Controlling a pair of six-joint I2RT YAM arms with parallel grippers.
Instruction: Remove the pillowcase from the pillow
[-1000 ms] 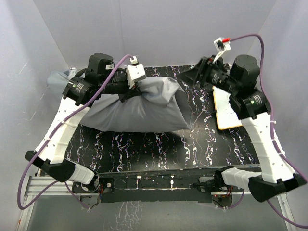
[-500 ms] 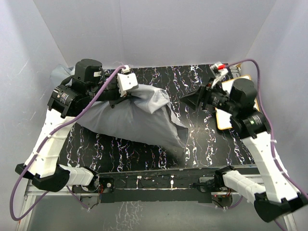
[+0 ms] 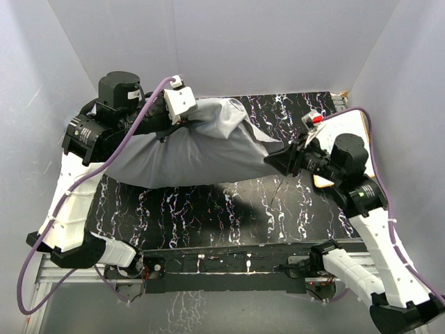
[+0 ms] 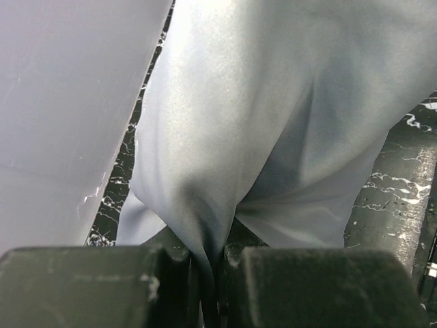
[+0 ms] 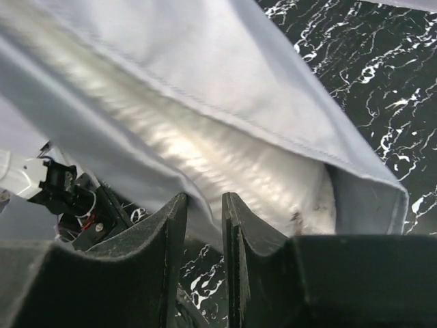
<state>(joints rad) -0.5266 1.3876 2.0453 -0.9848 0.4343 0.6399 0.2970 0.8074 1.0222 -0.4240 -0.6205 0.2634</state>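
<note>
Stripping step: the left end effector (image 4: 212, 254) pinches the large, limp grey fabric pillowcase (image 3: 201, 149), held above the black marbled worktop (image 3: 208, 212). The right end effector (image 5: 203, 208) is nearly pressed together at the right-hand opening; it is not gripping yet. Next it should probably seize the plump off-white cloth pillow (image 5: 232, 167) inside.

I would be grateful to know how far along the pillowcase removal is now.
Done: the left gripper is clamped on the pillowcase. Under way: the right gripper sits at the open hem, not gripping yet. Left: the pillow, visible inside, has to come out.
</note>
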